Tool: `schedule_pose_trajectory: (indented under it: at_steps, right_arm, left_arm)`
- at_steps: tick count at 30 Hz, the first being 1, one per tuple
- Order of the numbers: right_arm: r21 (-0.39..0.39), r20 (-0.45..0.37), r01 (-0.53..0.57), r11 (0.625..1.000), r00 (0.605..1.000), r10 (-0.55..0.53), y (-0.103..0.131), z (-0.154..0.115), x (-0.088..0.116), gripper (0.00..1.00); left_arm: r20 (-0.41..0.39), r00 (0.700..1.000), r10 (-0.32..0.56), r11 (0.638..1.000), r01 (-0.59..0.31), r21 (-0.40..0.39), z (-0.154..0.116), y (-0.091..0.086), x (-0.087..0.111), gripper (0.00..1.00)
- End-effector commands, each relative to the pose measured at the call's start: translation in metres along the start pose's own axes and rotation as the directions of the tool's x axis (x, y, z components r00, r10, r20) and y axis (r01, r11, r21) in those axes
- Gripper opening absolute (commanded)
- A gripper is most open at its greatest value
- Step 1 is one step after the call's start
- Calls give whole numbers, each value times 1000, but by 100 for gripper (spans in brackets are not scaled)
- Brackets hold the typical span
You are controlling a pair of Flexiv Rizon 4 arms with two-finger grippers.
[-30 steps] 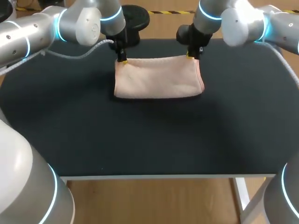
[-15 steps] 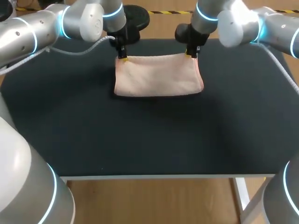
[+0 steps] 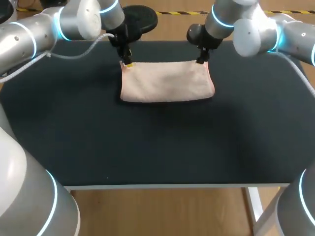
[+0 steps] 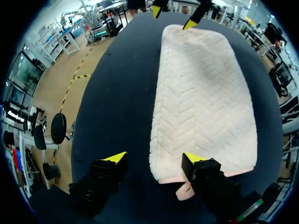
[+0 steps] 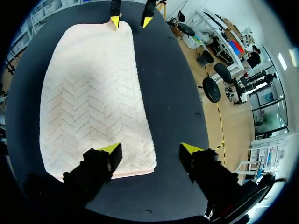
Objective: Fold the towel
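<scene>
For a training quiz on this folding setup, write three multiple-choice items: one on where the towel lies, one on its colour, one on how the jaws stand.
1. The towel lies: A. at the far middle of the table; B. at its near edge; C. hanging off its right side.
2. The towel is: A. blue; B. pale pink; C. green.
3. Both arms' jaws are: A. shut on the towel; B. open; C. out of view.
Key: 1 A, the head view shows it flat near the far edge; 2 B, it is pink in every view; 3 B, each wrist view shows the yellow tips apart, gripping nothing.
</scene>
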State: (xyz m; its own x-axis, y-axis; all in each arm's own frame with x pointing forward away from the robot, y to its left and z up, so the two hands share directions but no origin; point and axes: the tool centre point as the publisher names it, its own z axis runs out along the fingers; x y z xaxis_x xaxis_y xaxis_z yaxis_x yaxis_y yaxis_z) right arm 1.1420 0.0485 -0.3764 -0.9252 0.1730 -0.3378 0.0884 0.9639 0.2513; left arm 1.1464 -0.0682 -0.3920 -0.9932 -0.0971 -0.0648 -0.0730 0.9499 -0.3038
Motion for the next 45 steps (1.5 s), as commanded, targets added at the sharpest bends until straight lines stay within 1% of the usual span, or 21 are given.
schedule_pose_trajectory:
  at_steps: [1, 2, 4, 6, 8, 11, 12, 13, 15, 16, 18, 19, 21, 23, 27, 31, 33, 34, 35, 45]
  right_arm:
    - [-8, -3, 5, 1000, 1000, -5, -4, -12, 9, 100]
    - [-9, -5, 6, 1000, 1000, -6, -4, -13, 10, 100]
    - [-10, -11, 4, 1000, 1000, -5, -4, -12, 12, 100]
    - [-12, -14, 4, 1000, 1000, -4, -3, -12, 14, 100]
    - [-18, -19, 2, 1000, 1000, -2, -2, -12, 16, 100]
    - [-28, -22, 2, 1000, 1000, -3, 1, -14, 18, 100]
    - [-32, -26, 0, 1000, 1000, 0, 1, -14, 19, 100]
    - [-36, -30, -3, 999, 1000, 2, 2, -14, 20, 100]
    - [-40, -37, -7, 999, 999, 5, 3, -14, 22, 100]
    - [-41, -40, -6, 999, 999, 5, 4, -14, 23, 100]
    - [-46, -45, -1, 999, 999, -1, 5, -14, 25, 100]
    - [-51, -58, 5, 999, 998, -8, 6, -14, 26, 100]
    - [-50, -58, 8, 999, 998, -11, 7, -15, 28, 100]
    - [-51, -58, 12, 999, 998, -15, 8, -15, 29, 100]
    - [-49, -58, 18, 999, 998, -20, 8, -16, 32, 100]
    - [-44, -59, 26, 999, 998, -28, 7, -17, 34, 100]
    - [-23, -55, 38, 999, 998, -39, 8, -18, 34, 100]
    - [-7, -56, 54, 999, 997, -54, 8, -20, 35, 100]
    - [18, -61, 109, 994, 992, -108, 9, -23, 36, 100]
    - [18, -61, 109, 994, 992, -108, 9, -23, 36, 100]
  left_arm:
    - [23, 998, 61, 980, -65, 190, -26, 14, 26, 100]
    - [25, 997, 73, 970, -77, 230, -31, 14, 29, 100]
    - [22, 997, 68, 956, -72, 284, -39, 16, 34, 100]
    - [30, 997, 73, 945, -79, 317, -48, 16, 41, 100]
    - [28, 998, 55, 934, -62, 352, -55, 19, 47, 100]
    - [35, 999, 37, 918, -48, 393, -65, 24, 57, 100]
    - [42, 998, 35, 915, -49, 400, -68, 27, 61, 100]
    - [46, 998, 35, 920, -50, 388, -70, 29, 65, 100]
    - [50, 998, 36, 912, -54, 407, -73, 34, 73, 100]
    - [43, 999, 27, 912, -42, 408, -74, 36, 76, 100]
    - [39, 999, 27, 899, -41, 436, -76, 41, 83, 100]
    - [33, 999, 24, 902, -36, 431, -77, 43, 86, 100]
    - [36, 999, 30, 898, -42, 439, -79, 48, 92, 100]
    - [21, 999, 29, 895, -35, 446, -81, 52, 96, 100]
    - [17, 999, 32, 894, -36, 448, -86, 59, 102, 100]
    - [15, 999, 33, 890, -36, 455, -88, 61, 106, 100]
    - [13, 999, 33, 890, -35, 456, -88, 61, 106, 100]
    - [11, 999, 34, 890, -35, 455, -87, 60, 106, 100]
    - [7, 999, 38, 897, -37, 441, -86, 60, 105, 100]
    - [7, 999, 38, 897, -37, 441, -86, 60, 105, 100]
